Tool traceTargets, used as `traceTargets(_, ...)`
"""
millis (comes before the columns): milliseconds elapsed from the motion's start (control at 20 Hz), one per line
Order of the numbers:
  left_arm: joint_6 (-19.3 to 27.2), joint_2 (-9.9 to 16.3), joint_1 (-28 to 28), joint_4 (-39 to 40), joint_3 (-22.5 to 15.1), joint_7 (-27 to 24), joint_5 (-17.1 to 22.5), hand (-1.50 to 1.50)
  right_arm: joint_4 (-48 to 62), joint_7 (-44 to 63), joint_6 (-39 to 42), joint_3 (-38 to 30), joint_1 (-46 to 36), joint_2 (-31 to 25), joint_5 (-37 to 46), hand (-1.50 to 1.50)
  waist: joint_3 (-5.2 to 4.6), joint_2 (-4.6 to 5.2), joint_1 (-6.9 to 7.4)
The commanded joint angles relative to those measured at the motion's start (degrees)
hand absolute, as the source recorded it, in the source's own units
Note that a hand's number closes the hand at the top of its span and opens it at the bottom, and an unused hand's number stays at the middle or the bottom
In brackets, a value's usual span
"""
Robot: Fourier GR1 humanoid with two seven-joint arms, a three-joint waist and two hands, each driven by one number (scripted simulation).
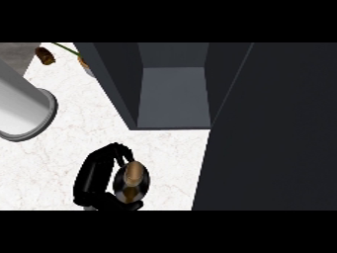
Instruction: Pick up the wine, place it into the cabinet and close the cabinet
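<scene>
I look down on the wine bottle [133, 179], dark with a tan top, standing over the white marble counter [47, 163] near the lower middle. My left hand [98, 180] is shut on it, with black fingers curled round its left side and over its far side. The dark cabinet [116, 79] stands open just beyond, showing a grey inner floor [175, 96]. Its open door [280, 128] fills the right side, close to the bottle. A pale cylinder stands on the counter at the left.
A small brown object [45, 55] and a thing with a green stem [80, 57] sit at the far left corner of the counter, beside the cabinet's left wall. Bare marble lies between the bottle and the cabinet's front edge.
</scene>
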Motion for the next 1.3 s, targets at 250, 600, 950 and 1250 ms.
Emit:
traceTargets(250,16.78,-0.16,-5.53,-2.83,-7.39,3.19,-0.84,1.5,-13.4,1.67,0.31,-0.09,6.68,-4.21,1.72,-1.5,-0.01,0.08,-0.74)
traceTargets(600,18.92,0.26,-12.89,2.68,-3.05,4.72,-4.03,1.5,-14.13,1.19,-0.2,-1.22,7.37,-4.84,1.51,-1.5,-0.04,0.15,-0.99)
traceTargets(950,20.38,-0.16,-21.52,11.75,-2.26,4.81,-3.2,1.5,-11.89,-5.62,1.34,-2.37,11.27,-6.07,-1.96,-1.5,0.03,0.35,-1.0)
traceTargets(1250,21.95,-0.16,-27.18,20.6,-2.39,2.83,-1.27,1.5,-12.32,-2.5,2.23,-2.69,8.67,-6.2,-2.4,-1.5,-0.04,0.44,-1.26)
